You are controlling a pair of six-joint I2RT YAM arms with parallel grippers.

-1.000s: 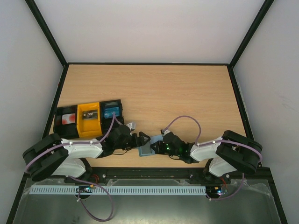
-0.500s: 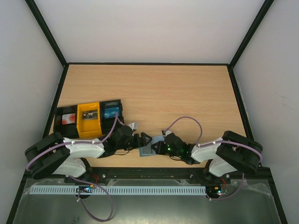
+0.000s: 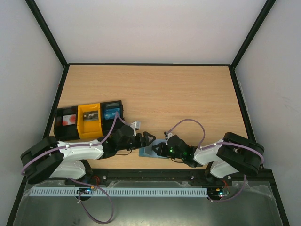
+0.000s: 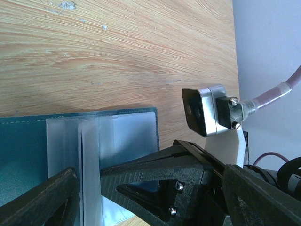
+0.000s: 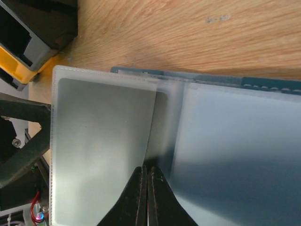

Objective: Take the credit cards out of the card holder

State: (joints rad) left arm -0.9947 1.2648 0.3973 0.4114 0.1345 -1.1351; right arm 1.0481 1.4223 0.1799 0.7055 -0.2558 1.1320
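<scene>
Card holder [image 3: 149, 151]: lying open at the table's near edge, between the 2 grippers.
Left gripper [image 3: 146, 138]: fingers spread wide, holding nothing.
Right gripper [image 5: 146, 168]: fingers pressed together at the clear sleeves' [image 5: 103, 141] seam.
Handling: probably light, floppy and slippery; pin the teal cover and pinch a card's edge at a sleeve mouth.

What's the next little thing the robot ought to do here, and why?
Probably ease the open left end effector in and close on the grey card. The right end effector is shut, seemingly pinching a clear sleeve of the opened card holder, and the card sits inside it, not yet out.
</scene>
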